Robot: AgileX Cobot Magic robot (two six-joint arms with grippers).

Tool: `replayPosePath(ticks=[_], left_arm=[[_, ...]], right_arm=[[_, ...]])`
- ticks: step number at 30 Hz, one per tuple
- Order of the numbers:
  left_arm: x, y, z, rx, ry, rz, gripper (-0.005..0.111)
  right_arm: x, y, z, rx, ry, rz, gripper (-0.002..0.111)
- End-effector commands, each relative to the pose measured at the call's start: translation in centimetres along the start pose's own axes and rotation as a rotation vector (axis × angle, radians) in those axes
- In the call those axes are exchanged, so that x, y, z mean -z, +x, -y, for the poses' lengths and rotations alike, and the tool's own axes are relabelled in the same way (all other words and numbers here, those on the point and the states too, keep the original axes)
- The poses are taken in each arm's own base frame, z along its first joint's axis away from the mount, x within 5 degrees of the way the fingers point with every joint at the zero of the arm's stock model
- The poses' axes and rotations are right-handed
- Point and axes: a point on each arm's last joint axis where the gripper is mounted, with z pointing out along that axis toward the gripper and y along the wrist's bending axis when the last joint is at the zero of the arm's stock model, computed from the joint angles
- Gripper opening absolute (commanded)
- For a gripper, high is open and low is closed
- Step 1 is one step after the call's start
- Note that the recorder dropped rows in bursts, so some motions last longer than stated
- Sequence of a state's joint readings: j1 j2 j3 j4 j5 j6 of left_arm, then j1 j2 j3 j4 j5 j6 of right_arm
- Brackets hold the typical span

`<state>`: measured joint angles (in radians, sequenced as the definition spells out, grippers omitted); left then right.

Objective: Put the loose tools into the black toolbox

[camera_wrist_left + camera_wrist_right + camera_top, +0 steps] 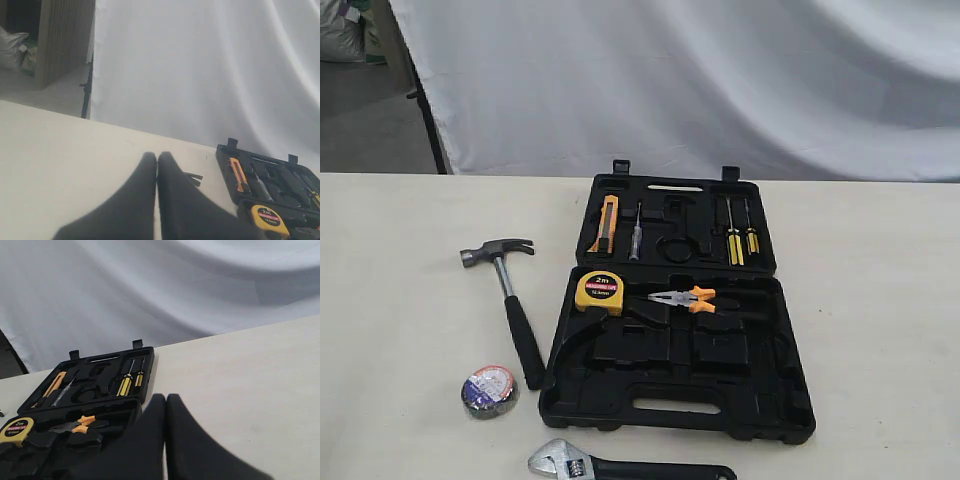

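Note:
The black toolbox lies open in the middle of the table, both halves flat. Left of it rests the claw hammer, its head towards the far side. The black tape roll sits by the hammer's handle end. At the near table edge lies the adjustable wrench. Neither gripper shows in the exterior view. My left gripper is shut and empty above the table, with the hammer's claw just past its fingers and the toolbox beside it. My right gripper is shut and empty beside the toolbox.
Inside the toolbox sit a yellow tape measure, orange-handled pliers, yellow screwdrivers and an orange utility knife. A white cloth backdrop hangs behind the table's far edge.

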<state>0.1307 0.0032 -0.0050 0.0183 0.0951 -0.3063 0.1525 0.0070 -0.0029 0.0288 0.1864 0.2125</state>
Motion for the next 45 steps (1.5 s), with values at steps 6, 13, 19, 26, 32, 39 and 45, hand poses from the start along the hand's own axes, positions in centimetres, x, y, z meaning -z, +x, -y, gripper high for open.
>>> replayPosePath(ticks=[6,13,19,26,32,39,45], left_arm=[[0.0,-0.2,-0.1,0.000,-0.021,0.020,0.001],[0.0,-0.2,-0.1,0.000,-0.021,0.020,0.001],[0.0,-0.2,-0.1,0.000,-0.021,0.020,0.001],[0.0,-0.2,-0.1,0.000,-0.021,0.020,0.001],[0.0,-0.2,-0.1,0.000,-0.021,0.020,0.001],[0.0,-0.2,-0.1,0.000,-0.021,0.020,0.001],[0.0,-0.2,-0.1,0.000,-0.021,0.020,0.001]], right_arm=[[0.0,0.0,0.1,0.010,0.005,0.008,-0.001],[0.0,0.0,0.1,0.017,0.005,0.008,-0.001],[0.0,0.0,0.1,0.017,0.005,0.008,-0.001],[0.0,0.0,0.1,0.017,0.005,0.008,-0.001],[0.0,0.0,0.1,0.017,0.005,0.008,-0.001],[0.1,-0.7,-0.1,0.017,-0.013,0.091,-0.001],[1.0,-4.0,-0.6,-0.187,-0.110,0.456,-0.001]])
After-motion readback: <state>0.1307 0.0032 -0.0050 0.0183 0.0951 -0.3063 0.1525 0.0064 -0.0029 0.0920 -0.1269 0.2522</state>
